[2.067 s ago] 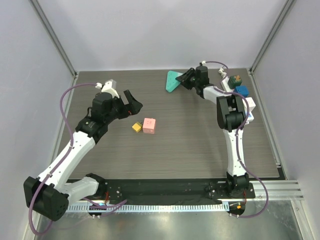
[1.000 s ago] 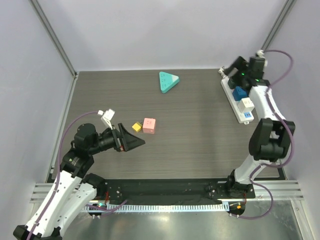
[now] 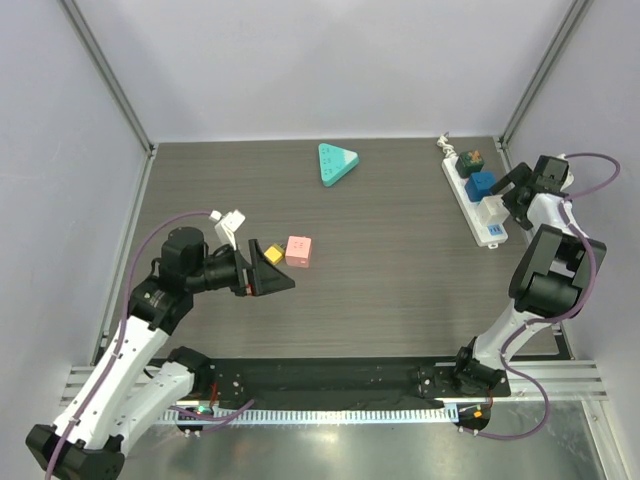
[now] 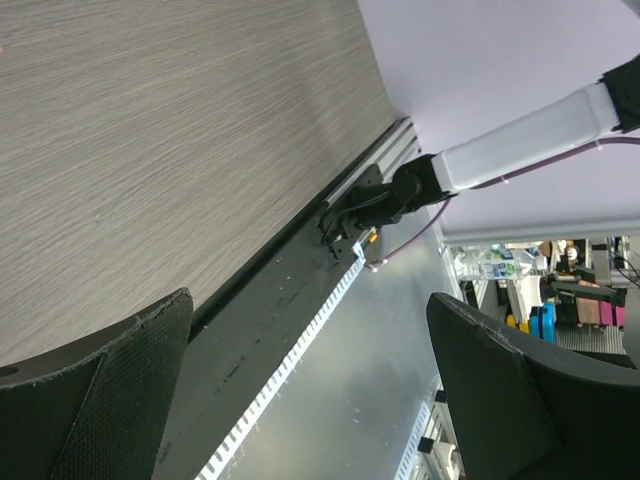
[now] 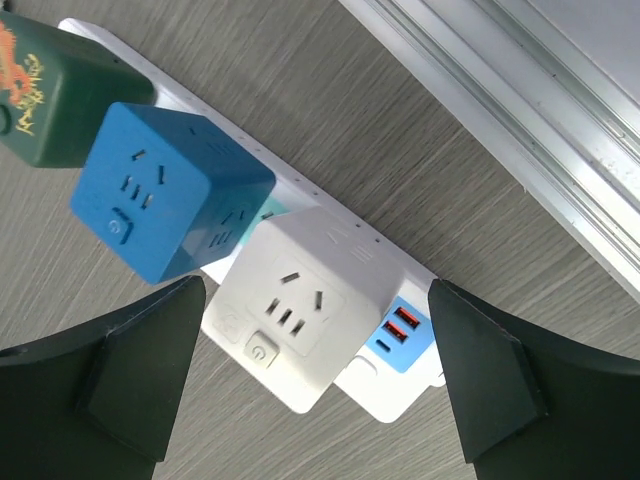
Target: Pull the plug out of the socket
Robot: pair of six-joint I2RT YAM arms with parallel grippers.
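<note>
The socket is a long white power strip at the table's right edge, with a blue label at its near end. Three cube plugs sit in it: dark green, blue and white. My right gripper hovers open just right of the strip. In the right wrist view the right gripper frames the white plug between wide-apart fingers without touching it, with the blue plug and green plug beyond. My left gripper is open and empty, far from the strip.
A teal triangular block lies at the back centre. A pink cube and a small yellow cube lie beside the left gripper. The left wrist view shows the table's front rail. A metal rail runs right of the strip.
My right gripper has swung from the strip's far end to its right side, beside the white and blue plugs. The left arm has shifted toward the table's front. The left gripper stays open; the right has opened wide.
</note>
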